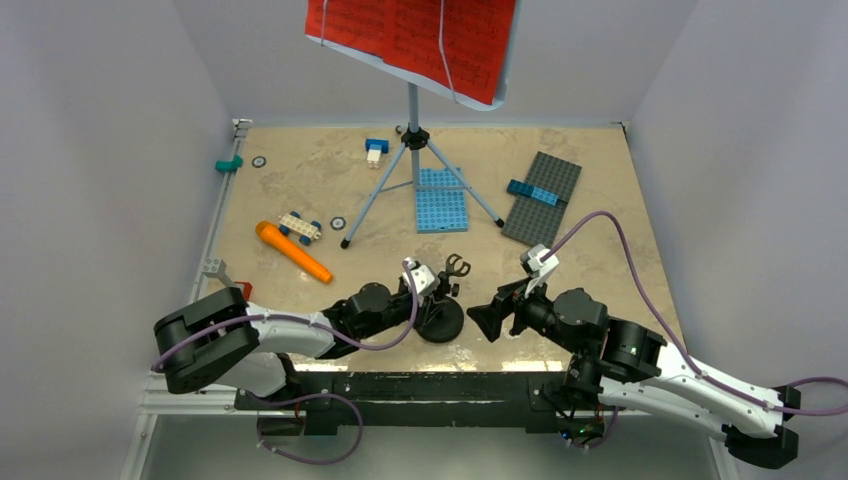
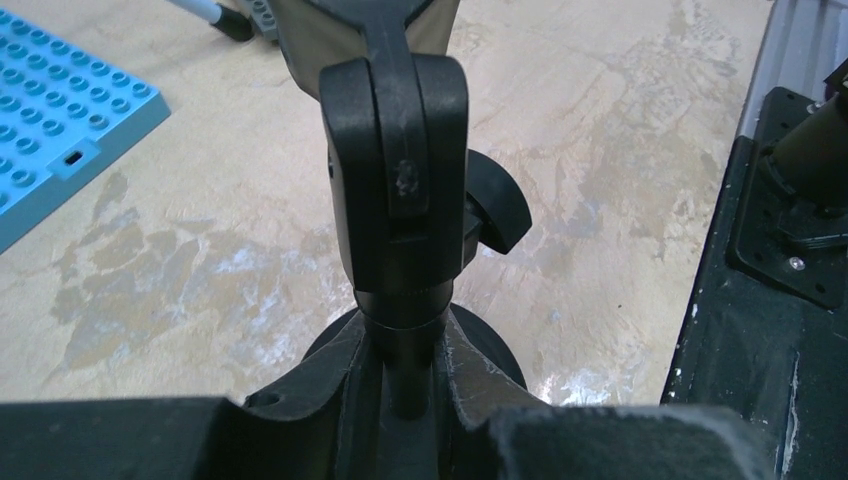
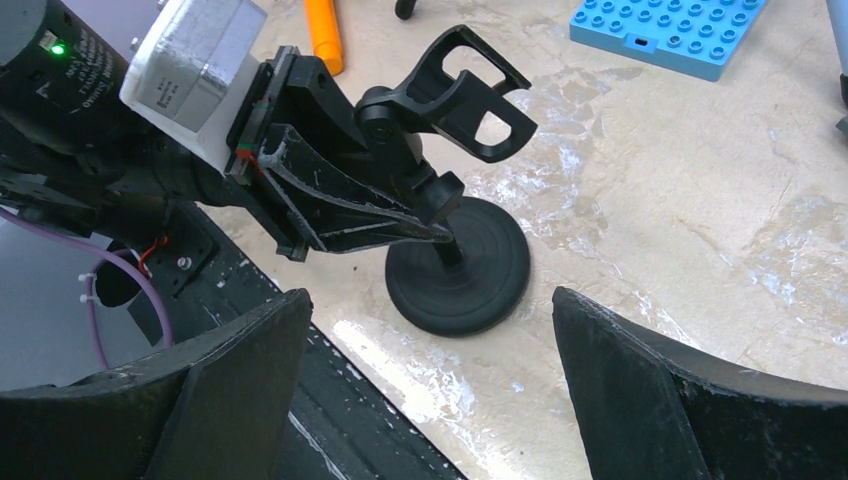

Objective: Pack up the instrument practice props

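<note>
Left gripper (image 3: 443, 234) — narrowed onto the thin stem of the black stand (image 3: 482, 272), one finger tight on either side, just above its ridged round base near the front edge of the table (image 1: 610, 285). Right gripper (image 1: 489, 316) gapes wide just beside it, holding nothing. Open marbled top runs left to the orange microphone (image 1: 292, 251), lying flat. The pale-blue music stand (image 1: 412, 112) — red pages (image 1: 405, 35) on its shelf — stands at the rear.

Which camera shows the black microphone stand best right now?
Right wrist: it shows the whole microphone stand, clip, post and round base, with the left gripper around the post. Left wrist shows only a close-up of the clip joint and some base. Top external shows it small, partly under the left gripper.
</note>
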`<state>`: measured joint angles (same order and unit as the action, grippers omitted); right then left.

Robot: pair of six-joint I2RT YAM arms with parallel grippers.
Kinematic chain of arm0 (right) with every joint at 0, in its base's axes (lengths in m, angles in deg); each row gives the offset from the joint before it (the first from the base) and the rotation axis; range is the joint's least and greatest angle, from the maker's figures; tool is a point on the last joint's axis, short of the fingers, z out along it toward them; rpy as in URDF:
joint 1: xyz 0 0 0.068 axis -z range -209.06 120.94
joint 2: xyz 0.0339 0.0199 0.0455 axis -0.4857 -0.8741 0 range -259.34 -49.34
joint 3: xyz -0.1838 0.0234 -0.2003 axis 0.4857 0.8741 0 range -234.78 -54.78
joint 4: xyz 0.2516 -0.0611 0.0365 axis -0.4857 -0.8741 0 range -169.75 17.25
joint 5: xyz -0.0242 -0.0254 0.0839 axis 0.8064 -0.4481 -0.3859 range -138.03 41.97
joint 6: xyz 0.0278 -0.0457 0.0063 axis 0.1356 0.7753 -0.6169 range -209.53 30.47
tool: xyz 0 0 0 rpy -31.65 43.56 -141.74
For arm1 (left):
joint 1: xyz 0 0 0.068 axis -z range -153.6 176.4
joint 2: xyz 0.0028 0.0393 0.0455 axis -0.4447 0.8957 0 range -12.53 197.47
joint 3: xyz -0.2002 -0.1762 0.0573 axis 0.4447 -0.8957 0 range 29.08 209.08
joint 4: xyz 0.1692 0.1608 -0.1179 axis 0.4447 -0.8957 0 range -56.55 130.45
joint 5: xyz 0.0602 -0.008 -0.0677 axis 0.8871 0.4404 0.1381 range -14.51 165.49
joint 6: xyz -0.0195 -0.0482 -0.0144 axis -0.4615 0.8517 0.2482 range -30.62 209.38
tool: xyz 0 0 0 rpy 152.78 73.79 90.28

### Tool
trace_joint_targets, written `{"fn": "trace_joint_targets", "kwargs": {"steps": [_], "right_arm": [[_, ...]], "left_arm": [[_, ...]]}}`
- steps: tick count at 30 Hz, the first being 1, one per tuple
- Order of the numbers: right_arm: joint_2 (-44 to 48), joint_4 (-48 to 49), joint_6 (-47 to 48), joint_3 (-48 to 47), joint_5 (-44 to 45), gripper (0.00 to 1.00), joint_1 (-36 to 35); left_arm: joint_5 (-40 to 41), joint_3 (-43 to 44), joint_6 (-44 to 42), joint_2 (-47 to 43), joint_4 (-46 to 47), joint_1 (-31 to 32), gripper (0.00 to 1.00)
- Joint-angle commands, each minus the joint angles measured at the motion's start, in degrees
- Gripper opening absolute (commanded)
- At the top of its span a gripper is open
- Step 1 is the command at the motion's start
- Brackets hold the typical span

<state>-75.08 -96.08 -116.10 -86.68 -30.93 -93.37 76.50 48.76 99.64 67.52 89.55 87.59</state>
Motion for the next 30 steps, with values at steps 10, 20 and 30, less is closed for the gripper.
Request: {"fn": "trace_joint_targets", "kwargs": {"steps": [10, 20, 30], "right_arm": [[-0.62, 3.44, 0.28, 0.26, 0.1, 0.95, 0.11], [0.14, 5.64, 0.73, 1.52, -1.44, 0.95, 0.11], [1.01, 6.82, 0.42, 2.09, -3.43, 0.95, 0.13]], "left_arm": [[36.69, 5.19, -1.26, -28.14, -30.33, -1.28, 0.0], [54.25, 4.02, 21.29, -44.85, -59.64, -11.71, 0.0], [60.52, 13.64, 40.63, -35.04, -81.7, -18.68, 0.0]]}}
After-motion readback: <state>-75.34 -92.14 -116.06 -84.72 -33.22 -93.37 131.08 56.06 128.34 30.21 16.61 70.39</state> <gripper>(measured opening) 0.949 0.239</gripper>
